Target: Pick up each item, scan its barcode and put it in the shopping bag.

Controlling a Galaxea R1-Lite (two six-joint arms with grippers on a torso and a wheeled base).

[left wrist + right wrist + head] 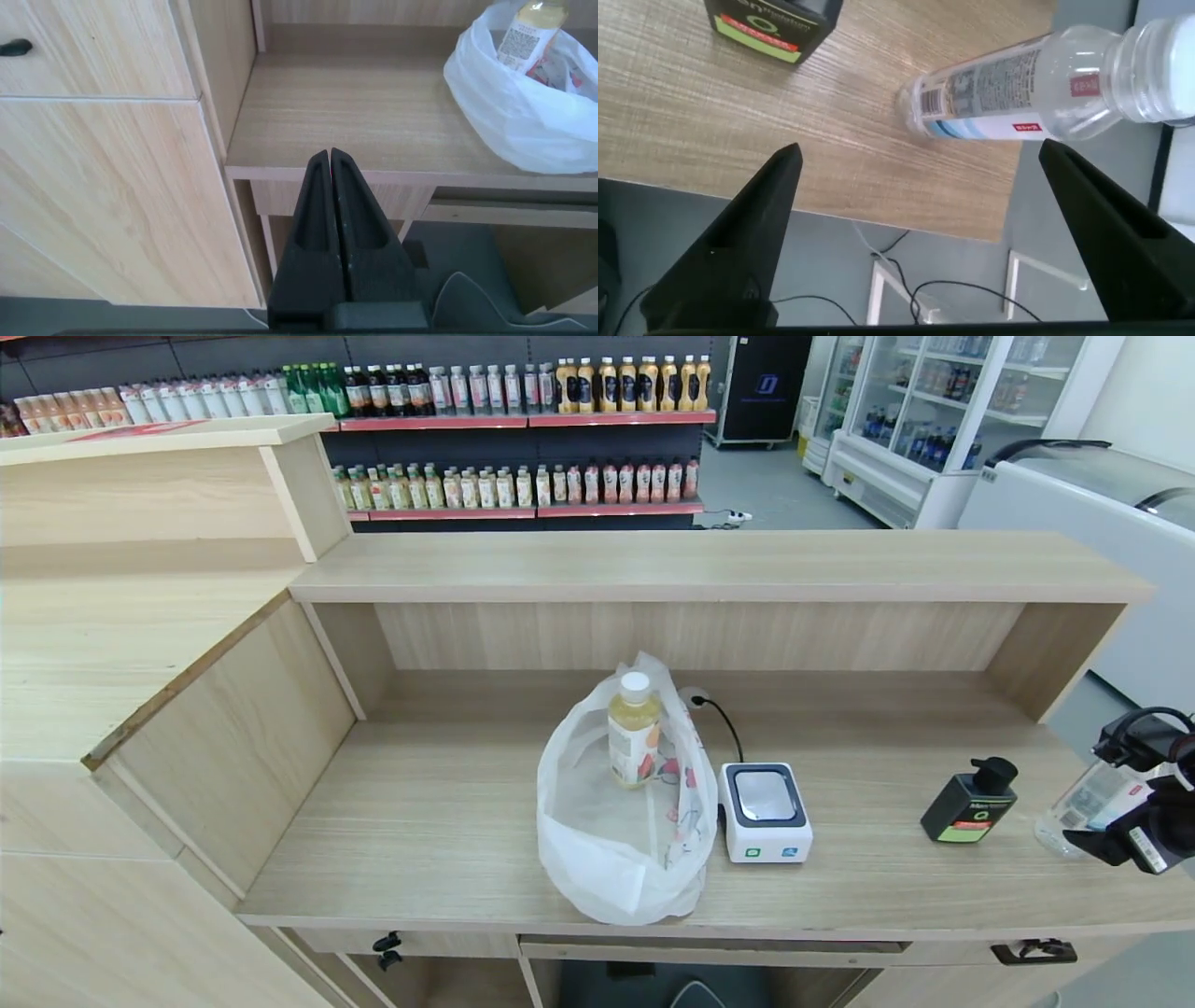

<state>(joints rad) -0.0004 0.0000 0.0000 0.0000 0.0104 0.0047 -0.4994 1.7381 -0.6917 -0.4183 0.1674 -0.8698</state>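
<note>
Our left gripper (331, 154) has its two fingers pressed together with nothing between them. It hangs well left of the scanner (764, 810), out in front of the counter (420, 821) near its left front corner. Just left of the scanner we see the white shopping bag (597, 849), close up beside the casing with its mouth open upward. Inside it a drink bottle (635, 737) with pale yellow liquid and a white cap stands upright. The scanner sits with its glass window facing up, and a black cable (726, 723) runs from behind it toward the counter's back wall. Right of the scanner and well apart from it, a black pump bottle (971, 801) with a green label stands upright. Farther right again, a clear water bottle (1088, 803) stands upright at the counter's end, its capped end up. Our right gripper (920, 147) is farthest right of the scanner, fingers spread wide and gripping nothing, with the water bottle standing just beyond the gap between them.
</note>
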